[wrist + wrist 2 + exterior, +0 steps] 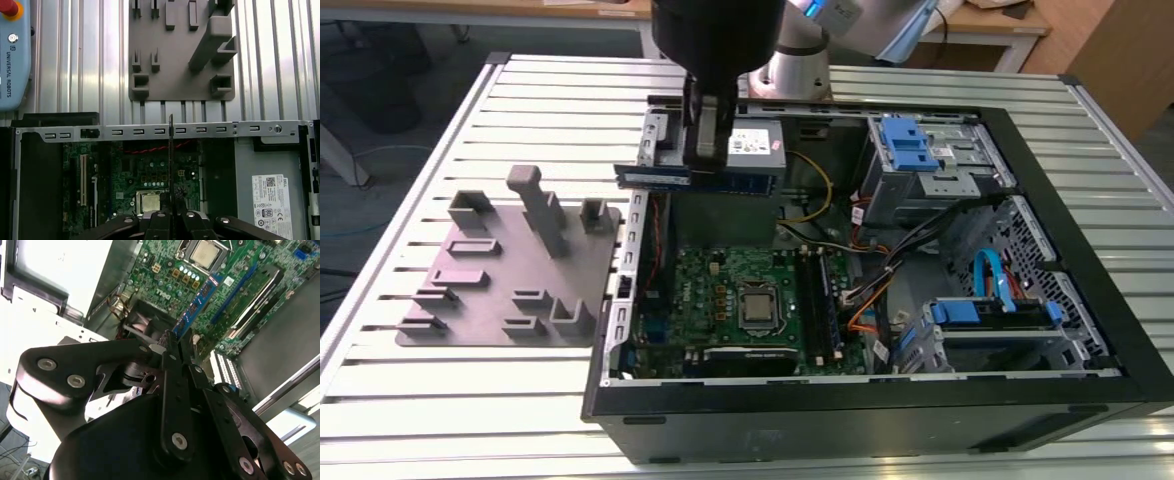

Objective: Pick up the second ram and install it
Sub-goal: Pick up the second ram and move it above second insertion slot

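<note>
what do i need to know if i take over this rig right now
Gripper: shut on the second ram, which it holds level in the air.
Where: over the far end of the open computer case, short of the motherboard. The grey fixture plate sits on the table beside the case.
Done: pick-up, as the ram is in the grip.
Left: install, as the ram is not yet in the memory slots.
</note>
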